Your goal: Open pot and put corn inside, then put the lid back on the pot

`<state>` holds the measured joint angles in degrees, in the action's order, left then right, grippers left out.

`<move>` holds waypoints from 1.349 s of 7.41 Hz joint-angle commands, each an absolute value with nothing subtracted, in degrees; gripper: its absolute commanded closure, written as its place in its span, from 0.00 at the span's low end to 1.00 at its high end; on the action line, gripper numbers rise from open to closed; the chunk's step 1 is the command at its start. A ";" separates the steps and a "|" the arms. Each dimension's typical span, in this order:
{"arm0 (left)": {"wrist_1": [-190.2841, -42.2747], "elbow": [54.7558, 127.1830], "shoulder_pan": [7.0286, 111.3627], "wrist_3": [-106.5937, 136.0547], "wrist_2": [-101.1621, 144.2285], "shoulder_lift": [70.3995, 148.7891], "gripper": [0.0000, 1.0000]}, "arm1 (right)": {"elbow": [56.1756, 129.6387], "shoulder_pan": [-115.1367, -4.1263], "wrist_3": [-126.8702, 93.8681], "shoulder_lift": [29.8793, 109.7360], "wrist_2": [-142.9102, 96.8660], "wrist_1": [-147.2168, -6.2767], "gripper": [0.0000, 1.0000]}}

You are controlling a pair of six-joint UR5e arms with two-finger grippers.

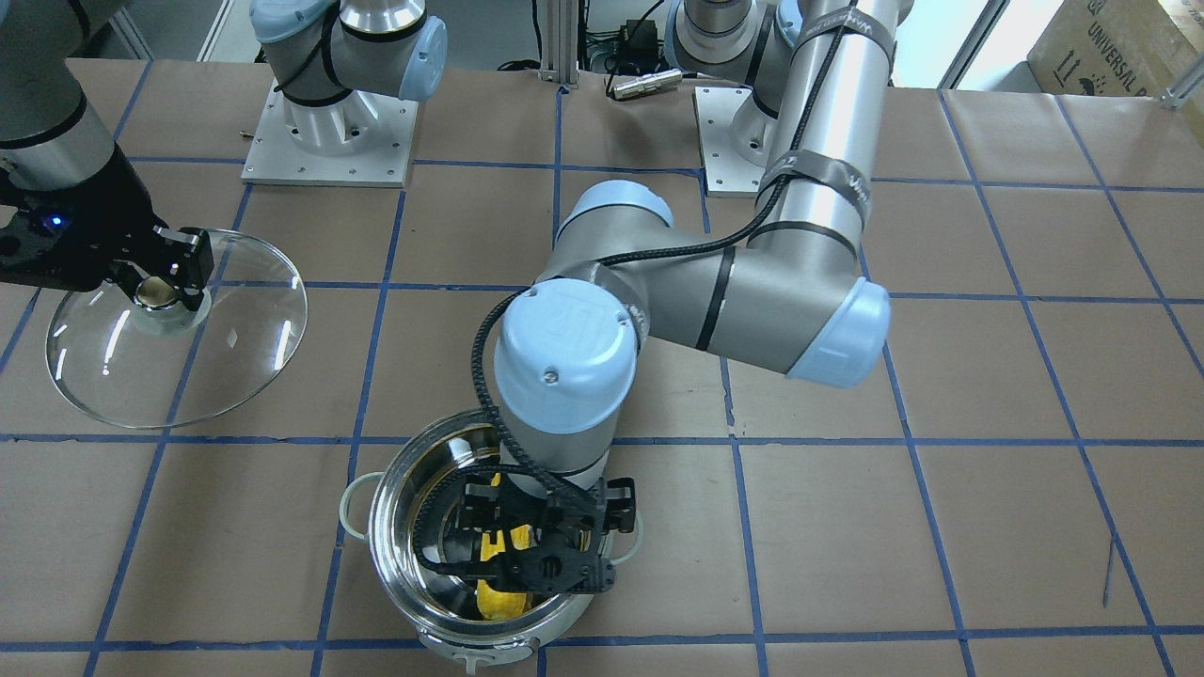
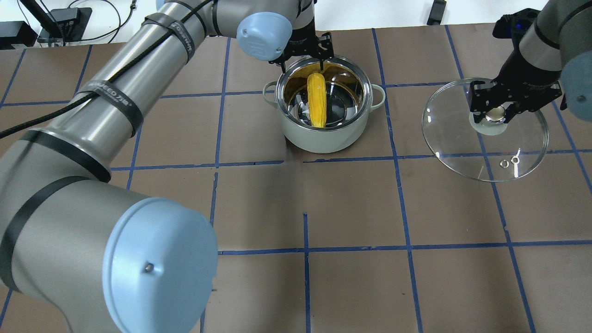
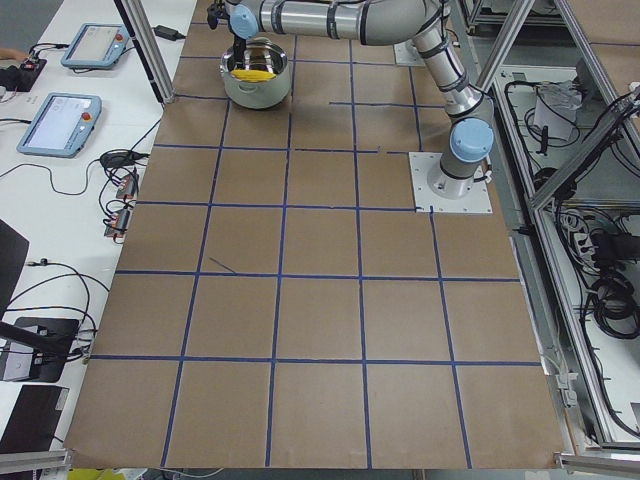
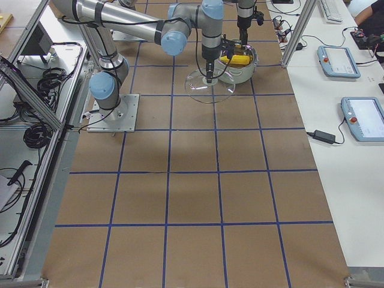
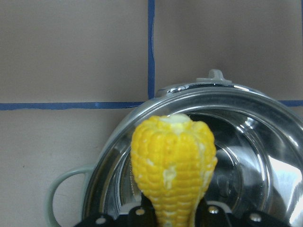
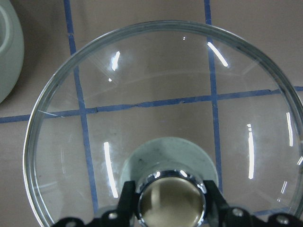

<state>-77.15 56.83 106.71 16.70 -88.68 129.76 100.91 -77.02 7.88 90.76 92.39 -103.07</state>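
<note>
Pot [image 2: 323, 138]: round, shiny steel inside w/ mirror reflections, matte pale grey-green outer wall, two small pale loop handles. It stands lidless on the table [image 2: 351, 203], which is covered in brown paper-like sheet w/ a blue tape grid.

Corn [image 2: 317, 99]: yellow cob w/ bumpy kernel rows, tapered, husk off. It lies lengthwise across the pot's mouth, inside the rim. In the side views it sits approx at rim level; can't tell if an end touches the steel bottom.

L gripper [image 2: 319, 64]: black, over the pot's far edge, jaws open at one end of the cob. The L wrist view shows a finger on each side and the rounded tip sticking out ahead.

Lid [image 2: 462, 134]: clear glass dome w/ a thin rim and bright streak reflections; the tape lines show through it. It's well apart from the pot, on the robot's R side, and tilted. Its low edge is clear of the table.

Knob [image 6: 170, 208]: round w/ a glossy metallic-looking top, on a pale grey-green disc at the lid's centre.

R gripper [image 2: 494, 112]: black, jaws clamped on the knob, one finger each side.
</note>
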 commanded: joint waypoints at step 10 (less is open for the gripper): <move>-93.96 85.26 83.76 -4.31 -89.04 87.88 0.00 | 72.19 -102.29 -1.58 66.74 87.80 -93.61 0.82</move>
<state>-93.80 86.47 83.66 -4.86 -89.25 87.16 75.90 -99.57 -0.35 70.47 87.14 -94.10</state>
